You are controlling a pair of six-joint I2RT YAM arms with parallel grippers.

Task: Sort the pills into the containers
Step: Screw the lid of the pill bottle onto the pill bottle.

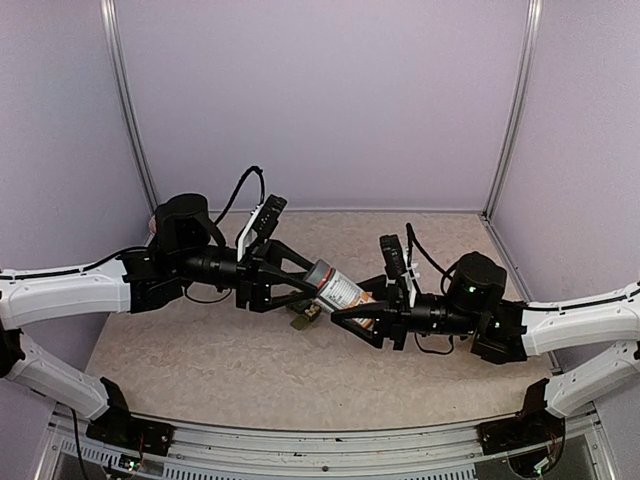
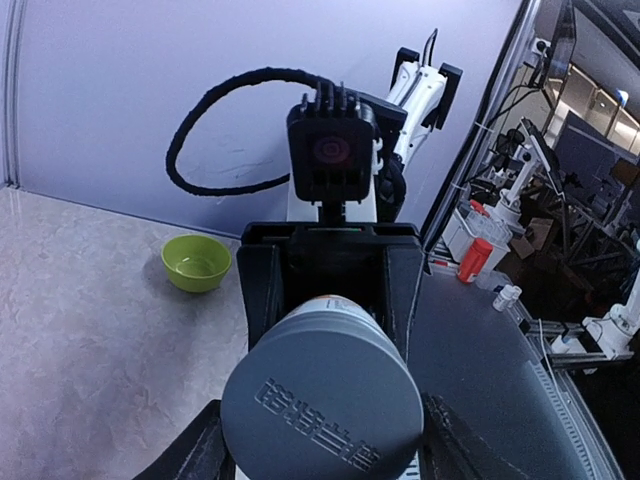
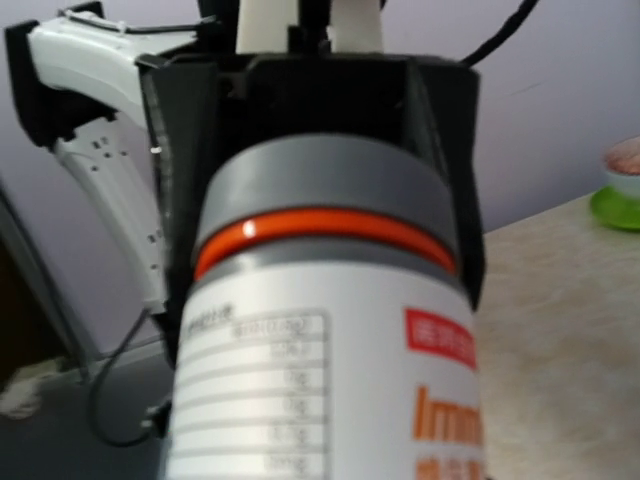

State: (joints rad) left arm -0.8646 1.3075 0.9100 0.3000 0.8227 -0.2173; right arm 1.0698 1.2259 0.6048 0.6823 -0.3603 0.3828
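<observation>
A white pill bottle (image 1: 340,291) with an orange-print label and a grey cap hangs tilted above the table between both arms. My left gripper (image 1: 313,278) is opening around the cap (image 2: 320,395), a finger (image 2: 190,452) on each side of it. My right gripper (image 1: 362,312) is shut on the bottle's lower body (image 3: 330,390); its fingers are hidden behind the label in the right wrist view. An orange ring (image 3: 320,228) shows under the cap. The dark green containers (image 1: 304,319) lie on the table just below the bottle, partly covered. No pills are in view.
A lime-green bowl (image 2: 197,262) sits on the table near the right wall; the bowl (image 3: 622,205) at the right edge of the right wrist view is another one. Purple walls close in the back and sides. The table's right edge (image 2: 430,262) lies along the right wall.
</observation>
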